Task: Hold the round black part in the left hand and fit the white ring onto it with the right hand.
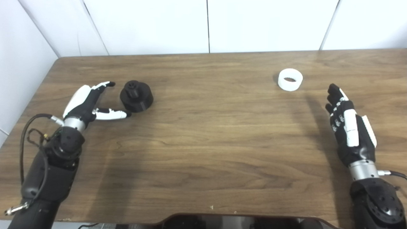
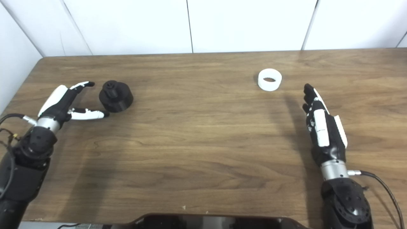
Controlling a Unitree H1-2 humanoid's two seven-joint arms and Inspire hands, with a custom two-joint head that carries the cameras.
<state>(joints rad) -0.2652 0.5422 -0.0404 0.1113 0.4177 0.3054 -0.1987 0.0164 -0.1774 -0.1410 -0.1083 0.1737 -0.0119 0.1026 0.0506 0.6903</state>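
Observation:
The round black part [image 1: 137, 96], a squat disc with a raised hub on top, rests on the wooden table [image 1: 203, 136] at the left. My left hand [image 1: 90, 102] lies just left of it, open, its fingers and thumb spread toward the part; the thumb tip almost reaches its base. The white ring [image 1: 290, 79] lies flat at the back right. Nearer and to the right of the ring, my right hand [image 1: 346, 125] is held edge-on with its fingers straight, open and holding nothing.
White wall panels [image 1: 206, 25] rise behind the table's far edge, and one closes off the left side. A dark rounded piece of my body [image 1: 222, 221] shows at the bottom edge.

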